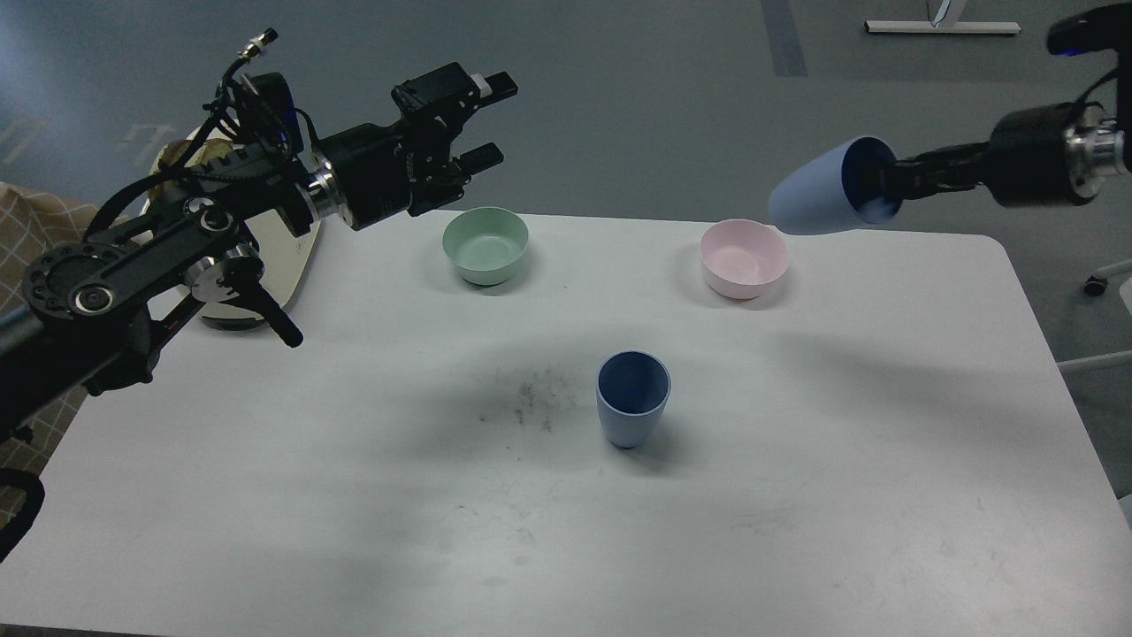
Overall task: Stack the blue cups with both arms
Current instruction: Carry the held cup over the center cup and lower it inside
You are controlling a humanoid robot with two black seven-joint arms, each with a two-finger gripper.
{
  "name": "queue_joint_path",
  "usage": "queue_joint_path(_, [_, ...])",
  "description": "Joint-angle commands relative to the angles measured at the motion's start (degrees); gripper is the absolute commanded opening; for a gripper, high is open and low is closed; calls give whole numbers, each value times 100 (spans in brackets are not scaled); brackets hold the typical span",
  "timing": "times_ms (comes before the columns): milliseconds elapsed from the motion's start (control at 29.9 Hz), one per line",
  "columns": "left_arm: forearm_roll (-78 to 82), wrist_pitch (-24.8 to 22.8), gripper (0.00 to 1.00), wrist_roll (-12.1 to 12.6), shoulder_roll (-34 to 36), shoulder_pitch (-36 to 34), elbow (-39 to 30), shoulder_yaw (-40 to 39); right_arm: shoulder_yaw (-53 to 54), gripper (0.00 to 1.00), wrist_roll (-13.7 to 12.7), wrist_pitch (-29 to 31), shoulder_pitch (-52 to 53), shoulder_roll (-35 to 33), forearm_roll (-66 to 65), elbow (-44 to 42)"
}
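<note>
- The white table (796,531) fills the lower part of the view, its near edge closest to the camera; dark scuff marks (531,402) smudge its middle.
- The left arm (159,257) reaches in from the left edge, raised above the table's far left corner. The left gripper (488,119) points right, with its two fingers clearly apart and nothing between them.
- A green bowl (485,245) stands upright near the table's far edge, just below and right of that gripper.
- One blue cup (633,399) stands upright near the table's centre, mouth up, apart from both bowls and both grippers.
- A pink bowl (744,257) sits upright toward the far right of the table.
- The second blue cup (818,196) hangs in the air above and just right of the pink bowl, tipped on its side with its mouth facing right.
- The right gripper (884,186) reaches into that mouth and is clamped on the cup's rim, carrying it; the right arm (1044,164) comes in from the right edge.
</note>
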Motion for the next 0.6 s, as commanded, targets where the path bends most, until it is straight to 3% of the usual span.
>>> queue_joint_path(0, [-1, -1, 98, -1, 61, -1, 13, 1, -510, 0, 0, -1, 431, 607, 274, 23])
queue_joint_path(334, [-1, -1, 98, -1, 96, -1, 48, 1, -1521, 0, 0, -1, 1222, 1898, 1039, 612])
queue_joint_path(568, [-1, -1, 98, -1, 140, -1, 48, 9, -1978, 0, 0, -1, 1310, 2286, 1039, 603])
